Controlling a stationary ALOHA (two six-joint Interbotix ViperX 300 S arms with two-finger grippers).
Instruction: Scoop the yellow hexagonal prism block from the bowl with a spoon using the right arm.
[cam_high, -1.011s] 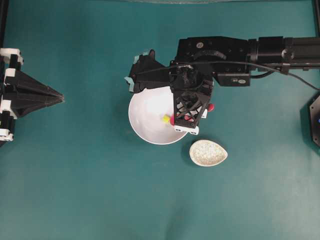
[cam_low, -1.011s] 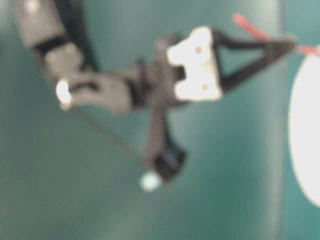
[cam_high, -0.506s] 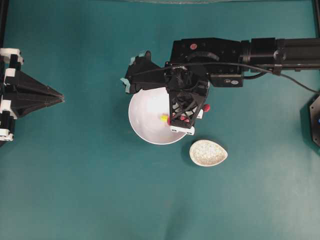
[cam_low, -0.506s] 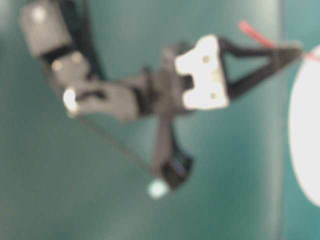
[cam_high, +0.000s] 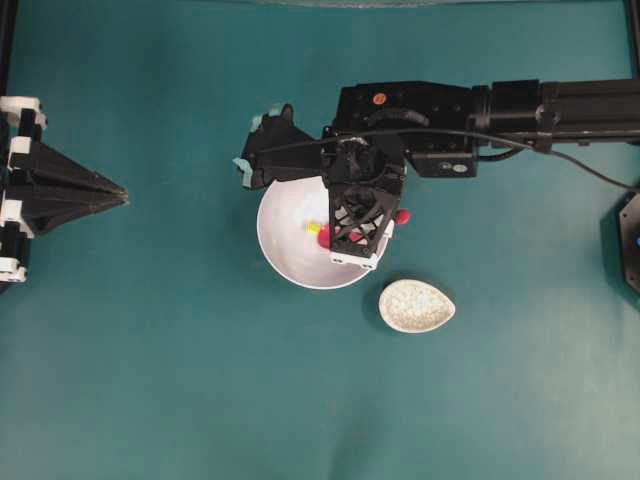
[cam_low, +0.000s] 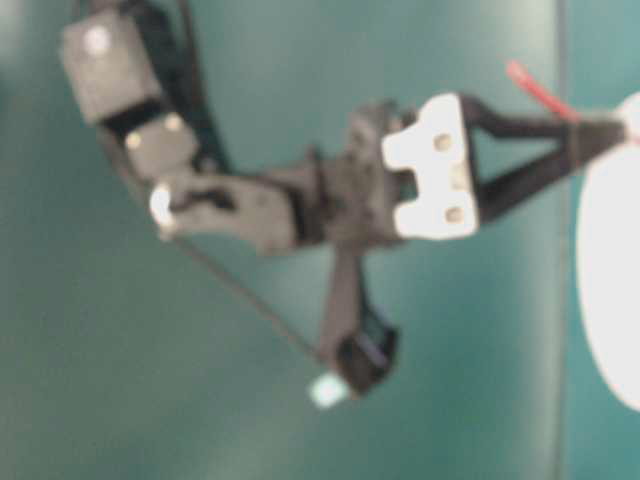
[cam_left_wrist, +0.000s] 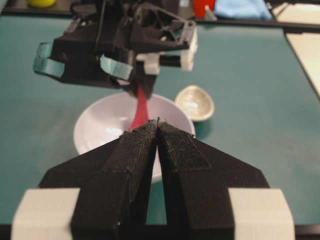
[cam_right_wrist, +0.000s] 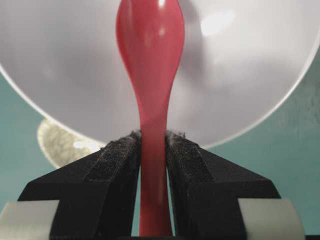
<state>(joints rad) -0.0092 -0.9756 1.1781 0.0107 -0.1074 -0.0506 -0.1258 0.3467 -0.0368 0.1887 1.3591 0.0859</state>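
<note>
The spoon (cam_right_wrist: 150, 65), pinched in the right gripper (cam_right_wrist: 152, 145), is being carried leftward across the bowl (cam_high: 285, 245), pushing the yellow block (cam_high: 313, 228); scooping is seemingly underway.

The left gripper (cam_left_wrist: 157, 127) is being kept pressed together.

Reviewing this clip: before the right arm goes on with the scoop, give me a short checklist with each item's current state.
1. Spoon clamped between the right gripper fingers: ok.
2. Spoon scoop inside the bowl: ok.
3. Yellow block in the bowl, beside the spoon: ok.
4. Block actually in the scoop: cannot tell; the gripper partly hides the scoop in the overhead view and the right wrist view shows no block.
5. Left gripper shut and parked away from the bowl: ok.
6. Speckled spoon rest outside the bowl, apart from its rim: ok.
</note>
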